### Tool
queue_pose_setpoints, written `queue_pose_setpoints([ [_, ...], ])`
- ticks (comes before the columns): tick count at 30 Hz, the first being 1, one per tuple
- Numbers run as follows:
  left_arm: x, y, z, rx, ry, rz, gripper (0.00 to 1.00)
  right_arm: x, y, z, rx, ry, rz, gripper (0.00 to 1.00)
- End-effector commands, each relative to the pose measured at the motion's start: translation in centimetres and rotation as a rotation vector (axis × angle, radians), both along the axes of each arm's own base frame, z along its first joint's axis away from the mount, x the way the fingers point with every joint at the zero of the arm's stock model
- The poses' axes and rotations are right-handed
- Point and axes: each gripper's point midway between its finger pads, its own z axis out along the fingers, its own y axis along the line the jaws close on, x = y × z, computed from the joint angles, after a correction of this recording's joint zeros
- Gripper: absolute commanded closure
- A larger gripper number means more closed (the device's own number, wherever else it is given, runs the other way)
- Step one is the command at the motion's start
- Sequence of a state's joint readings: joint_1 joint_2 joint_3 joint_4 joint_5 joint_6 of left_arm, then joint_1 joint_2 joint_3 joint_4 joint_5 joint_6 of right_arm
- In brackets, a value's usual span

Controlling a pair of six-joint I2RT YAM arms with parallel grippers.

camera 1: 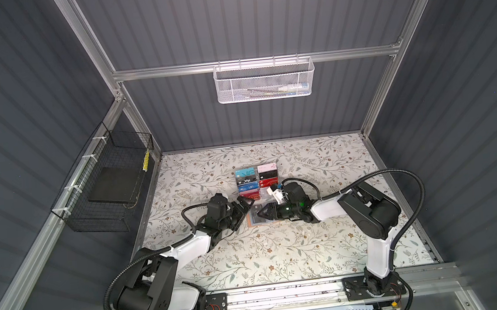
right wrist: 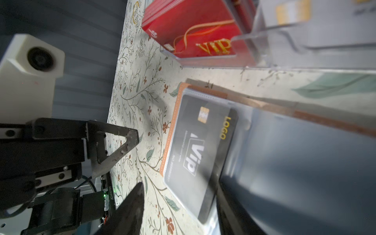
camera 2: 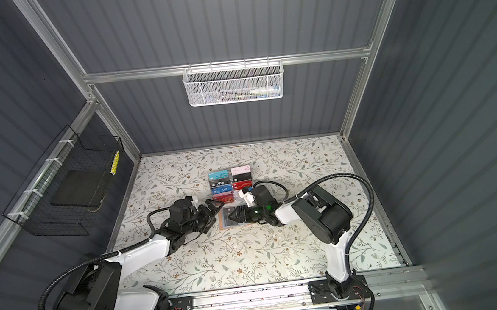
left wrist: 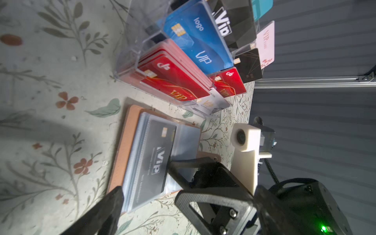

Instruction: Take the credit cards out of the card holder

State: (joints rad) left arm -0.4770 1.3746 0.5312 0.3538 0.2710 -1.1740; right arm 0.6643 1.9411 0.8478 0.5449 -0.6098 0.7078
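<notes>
– Two hands were over the counter [camera 1: 312,249] when we looked. Where did we find the card holder [camera 1: 252,221] [camera 2: 224,224]?
– We found it lying open and flat just below the middle of the frame in both top views, its tan cover against the floral counter and its grey-blue pocket pages facing up.
– And what sat inside it?
– We saw one black card [left wrist: 156,150] with white "VIP" lettering and a gold chip, tucked in the uppermost pocket of the holder's left page. Just above the holder in the frame stood a clear acrylic rack [left wrist: 128,59], near the holder but apart from it. We made out red cards [left wrist: 173,81] in its front tier and a blue card [left wrist: 195,40] in the tier behind.
– What did we note of the left hand [camera 1: 246,208]?
– It sat left of centre, at the holder's left edge, its fingers spread wide with nothing between them.
– And the right hand [camera 1: 259,214]?
– It reached in from the right, over the holder's right page. Its fingers stood partly apart, and in the left wrist view we saw one fingertip [left wrist: 175,163] down at the black card's inner long edge, by the fold. We saw nothing clamped between the fingers; whether that tip had caught the card's edge we could not tell.
</notes>
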Motion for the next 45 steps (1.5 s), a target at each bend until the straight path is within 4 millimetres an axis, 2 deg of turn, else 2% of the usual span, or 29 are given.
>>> queue_pose_setpoints([
  [1, 0.8, -0.8, -0.3, 0.009, 0.01, -0.028, 0.0, -0.9, -0.1, -1.3, -0.046, 0.025, 0.028, 0.42],
  [7, 2.4, -2.2, -0.9, 0.01, -0.001, -0.063, 0.0, -0.9, -0.1, -1.1, -0.039, 0.02, 0.028, 0.42],
  [18, 3.3, -2.7, -3.3, 0.011, 0.03, -0.06, 0.0, -0.7, 0.1, -1.3, -0.05, 0.021, 0.037, 0.42],
  [29, 2.3, -2.8, -5.9, -0.023, 0.083, -0.066, 0.0, -0.4, 0.0, -0.9, 0.021, 0.058, -0.004, 0.42],
  [37, 1.1, -2.1, -7.6, -0.026, 0.114, -0.044, 0.0, 0.6, -1.5, -1.0, 0.033, 0.071, -0.079, 0.42],
  [45, -0.5, -1.1, -8.8, -0.052, 0.127, -0.01, 0.0, 1.0, -1.5, -1.2, 0.065, 0.089, -0.098, 0.42],
])
